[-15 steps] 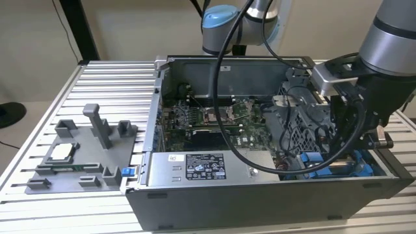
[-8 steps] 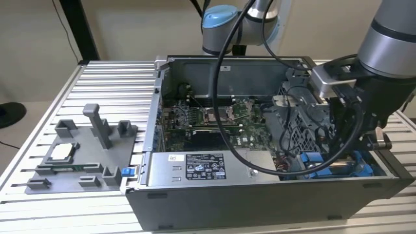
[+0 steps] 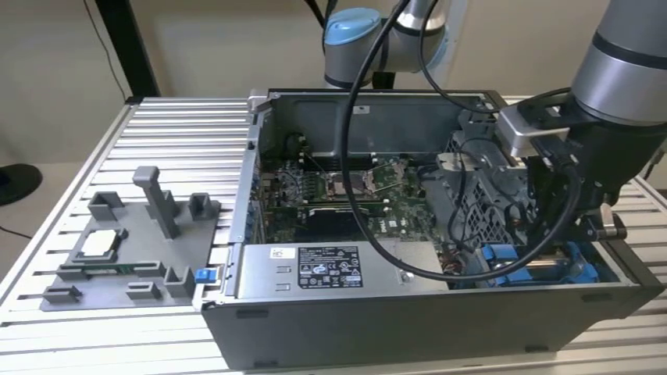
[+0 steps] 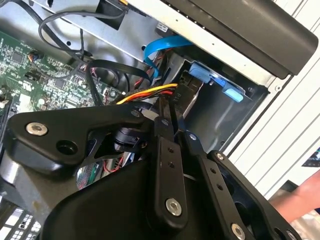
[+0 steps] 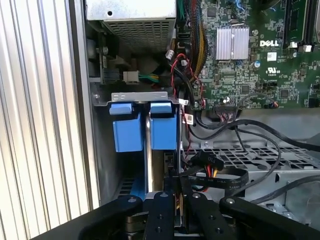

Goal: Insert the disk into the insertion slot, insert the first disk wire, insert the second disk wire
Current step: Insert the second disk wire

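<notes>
From my remote station I saw the gripper (image 4: 172, 117) reaching down into the drive corner of the open computer case (image 3: 417, 328), on the exterior view's right. In both wrist views its fingers (image 5: 165, 212) stood pinched close together on a dark connector carrying a yellow, red and black wire bundle (image 4: 150, 92), pressed against the edge of the disk (image 5: 148, 145). The disk sat upright in the insertion slot (image 5: 140, 97), its blue frame tabs (image 5: 125, 130) just under the slot's grey metal lip.

Green motherboard (image 3: 333, 191) inside open case, grey fixture tray (image 3: 130, 250) beside it
</notes>
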